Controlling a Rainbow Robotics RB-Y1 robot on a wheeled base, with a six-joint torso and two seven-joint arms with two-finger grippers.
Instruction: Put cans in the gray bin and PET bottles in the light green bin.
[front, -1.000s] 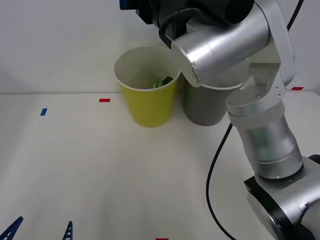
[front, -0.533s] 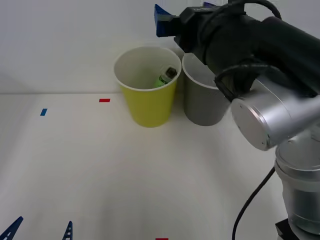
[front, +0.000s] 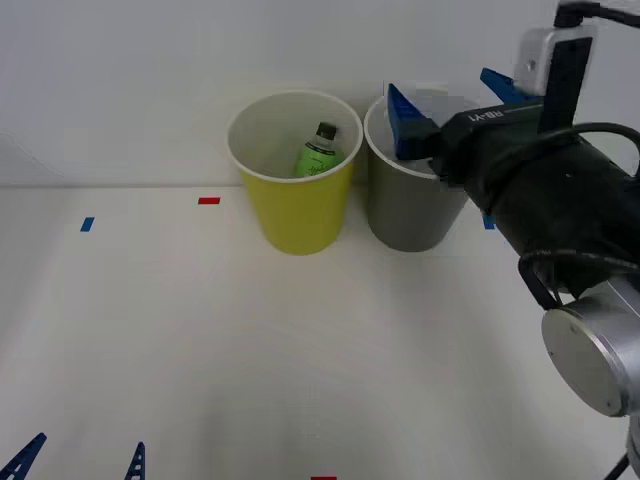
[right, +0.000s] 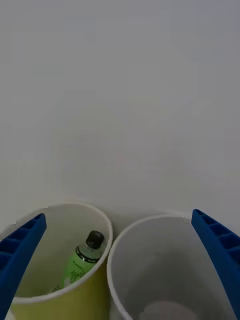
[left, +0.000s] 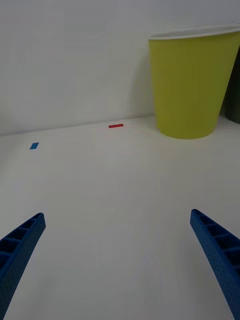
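Right gripper (front: 450, 100) hangs above the far right of the table, fingers spread wide apart and holding nothing, one blue finger (front: 405, 122) over the mouth of the gray bin (front: 405, 215). In the right wrist view both fingers frame the two bin mouths from above. Gray bin stands just right of the light green bin (front: 297, 210), the two nearly touching, both upright at the far edge of the table (front: 250, 350) by the white wall. PET bottle (front: 318, 152) sits inside the light green bin, leaning, black cap up. Left gripper (left: 120, 265) low at near left, fingers apart, empty, over bare table. Red tape mark (front: 208, 200) and blue tape mark (front: 87, 224) lie left of the bins.
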